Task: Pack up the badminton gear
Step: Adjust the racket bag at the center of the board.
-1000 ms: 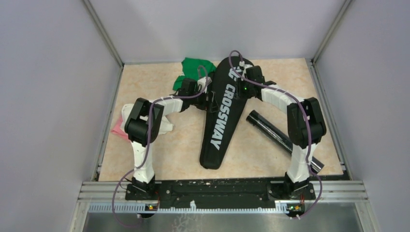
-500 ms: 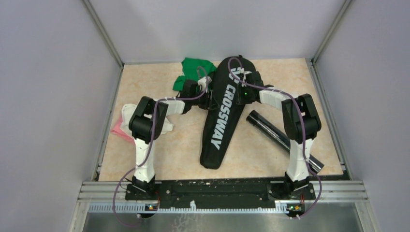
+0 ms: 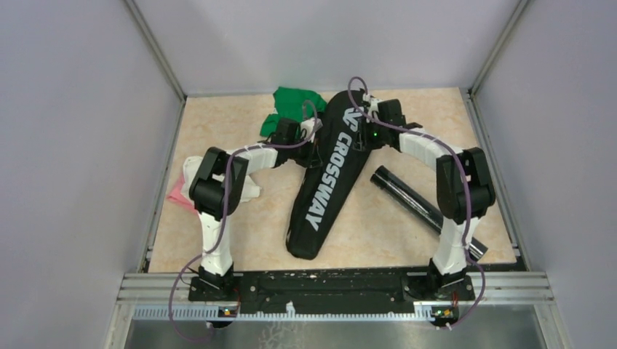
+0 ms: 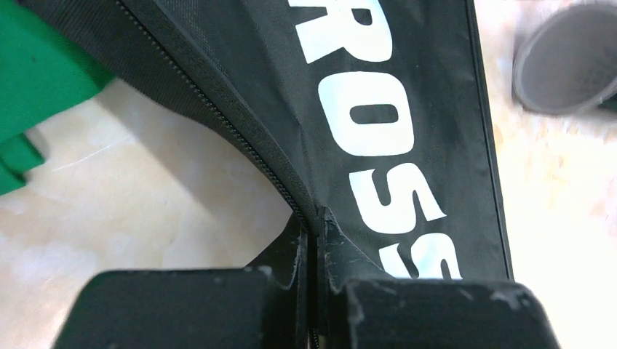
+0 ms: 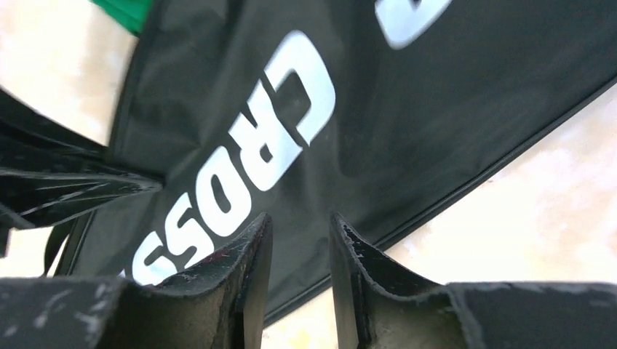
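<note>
The black "CROSSWAY" racket bag (image 3: 327,182) lies slanted on the table, its wide end at the back. My left gripper (image 3: 314,145) is shut on the bag's zipper edge (image 4: 276,182); in the left wrist view the fingertips (image 4: 326,225) pinch the seam. My right gripper (image 3: 364,131) hovers over the bag's wide end near its right edge (image 5: 466,182), jaws apart with nothing between them. The long black tube (image 3: 418,207) lies to the right of the bag, and its open end (image 4: 564,58) shows in the left wrist view.
A green cloth (image 3: 295,102) lies partly under the bag's back left edge. White and pink cloths (image 3: 185,185) sit by the left wall, behind my left arm. Grey walls enclose the table on three sides.
My left gripper has closed on the bag's zipper edge. The bag's narrow near end has swung to the left. My right gripper has shifted slightly over the wide end.
</note>
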`<action>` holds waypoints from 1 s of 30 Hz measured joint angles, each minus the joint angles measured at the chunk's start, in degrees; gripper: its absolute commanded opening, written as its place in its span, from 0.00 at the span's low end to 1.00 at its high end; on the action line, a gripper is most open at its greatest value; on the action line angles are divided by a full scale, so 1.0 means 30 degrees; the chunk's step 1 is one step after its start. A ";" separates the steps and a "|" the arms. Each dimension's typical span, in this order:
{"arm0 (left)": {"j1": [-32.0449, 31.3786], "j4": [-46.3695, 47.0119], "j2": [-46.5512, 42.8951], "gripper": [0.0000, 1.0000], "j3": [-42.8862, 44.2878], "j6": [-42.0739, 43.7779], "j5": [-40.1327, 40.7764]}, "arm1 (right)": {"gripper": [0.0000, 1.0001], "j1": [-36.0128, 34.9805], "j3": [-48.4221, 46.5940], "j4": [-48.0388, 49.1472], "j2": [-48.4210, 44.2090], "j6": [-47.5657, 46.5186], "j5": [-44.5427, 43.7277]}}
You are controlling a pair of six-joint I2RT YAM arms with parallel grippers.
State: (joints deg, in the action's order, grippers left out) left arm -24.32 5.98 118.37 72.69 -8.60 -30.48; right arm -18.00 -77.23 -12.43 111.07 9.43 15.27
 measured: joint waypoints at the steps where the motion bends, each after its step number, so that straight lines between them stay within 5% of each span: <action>1: 0.0000 -0.1027 -0.0306 0.00 0.0226 0.0772 0.0051 | 0.39 0.0080 0.0000 -0.0029 -0.0430 -0.0153 0.0262; 6: -0.0015 -0.5858 -0.2215 0.00 0.1486 0.4969 0.0379 | 0.56 0.0313 -0.0036 -0.0233 -0.3570 -0.1319 0.1610; 12: -0.0022 -0.9894 -0.5501 0.00 0.2280 0.9282 0.1377 | 0.64 0.0313 -0.0627 -0.0831 -0.6120 -0.2951 0.2878; 30: -0.0546 -1.5205 -1.1774 0.00 0.2142 1.8935 0.4029 | 0.66 0.0313 -0.0845 -0.6426 -1.2320 -0.9610 0.5785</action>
State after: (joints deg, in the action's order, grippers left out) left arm -25.96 -39.64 83.05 79.11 48.21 -18.39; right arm -17.06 -79.77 -31.70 74.11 -19.40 32.62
